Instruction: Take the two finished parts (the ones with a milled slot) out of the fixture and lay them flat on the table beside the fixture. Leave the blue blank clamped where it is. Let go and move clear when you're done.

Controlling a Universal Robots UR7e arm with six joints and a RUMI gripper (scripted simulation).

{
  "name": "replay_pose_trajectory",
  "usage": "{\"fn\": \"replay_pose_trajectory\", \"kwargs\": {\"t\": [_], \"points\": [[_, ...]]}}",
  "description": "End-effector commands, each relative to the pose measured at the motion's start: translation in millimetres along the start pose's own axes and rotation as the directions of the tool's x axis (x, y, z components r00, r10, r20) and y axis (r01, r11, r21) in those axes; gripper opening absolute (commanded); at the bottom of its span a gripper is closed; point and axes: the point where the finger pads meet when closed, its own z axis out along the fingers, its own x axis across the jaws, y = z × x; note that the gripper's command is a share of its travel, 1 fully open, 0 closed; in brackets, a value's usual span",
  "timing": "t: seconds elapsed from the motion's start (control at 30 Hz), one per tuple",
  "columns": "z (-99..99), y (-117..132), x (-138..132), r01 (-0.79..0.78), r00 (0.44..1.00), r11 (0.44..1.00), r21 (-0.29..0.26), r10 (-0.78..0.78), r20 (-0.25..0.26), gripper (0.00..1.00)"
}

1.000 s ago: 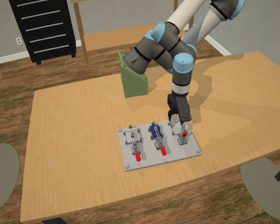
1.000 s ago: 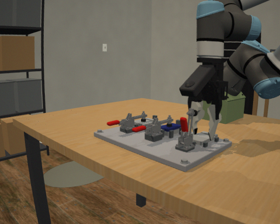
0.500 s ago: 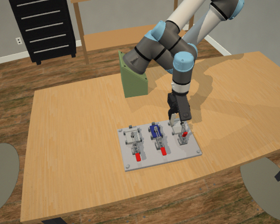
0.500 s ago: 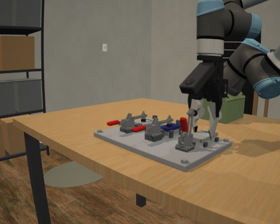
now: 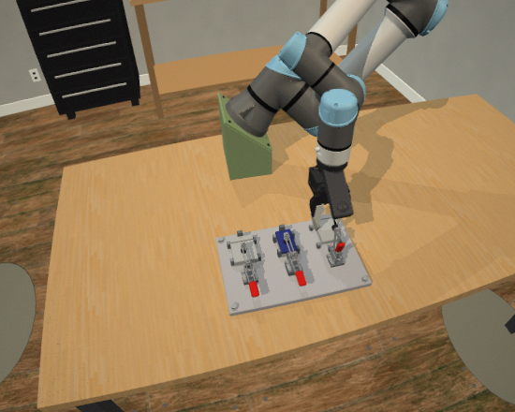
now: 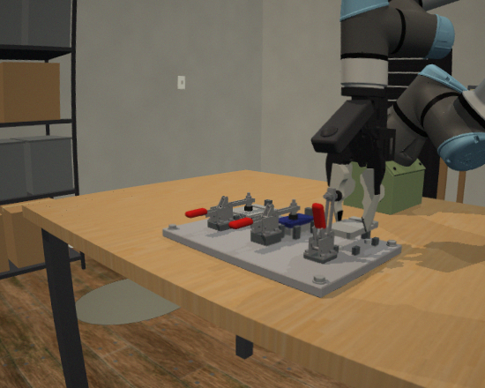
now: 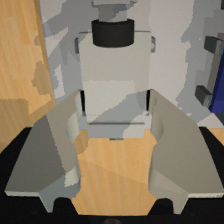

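My arm (image 5: 306,75) is built of dark grey joint housings with pale blue end caps, joined by white tubes and thin black seam rings. My hand (image 6: 355,191) has a black body and two pale grey fingers, broad and tapering.

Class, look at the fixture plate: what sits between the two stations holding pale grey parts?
In the top view, the clamped blue blank sits between the clamped pale part and the one gripped by the hand.
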Motion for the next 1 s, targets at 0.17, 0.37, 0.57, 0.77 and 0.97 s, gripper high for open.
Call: {"fn": "replay_pose_trajectory", "kwargs": {"t": [0.17, 0.37, 0.57, 0.77, 0.97], "points": [[-10.3, -0.2, 0.1, 0.000, 1.000, 1.000, 0.001, 0.000, 0.000, 0.00], [-14.2, -0.2, 0.1, 0.000, 1.000, 1.000, 0.001, 0.000, 0.000, 0.00], [-15.6, -0.2, 0.1, 0.000, 1.000, 1.000, 0.001, 0.000, 0.000, 0.00], [-16.3, -0.2, 0.1, 0.000, 1.000, 1.000, 0.001, 0.000, 0.000, 0.00], [-17.0, -0.1, 0.1, 0.000, 1.000, 1.000, 0.001, 0.000, 0.000, 0.00]]}}
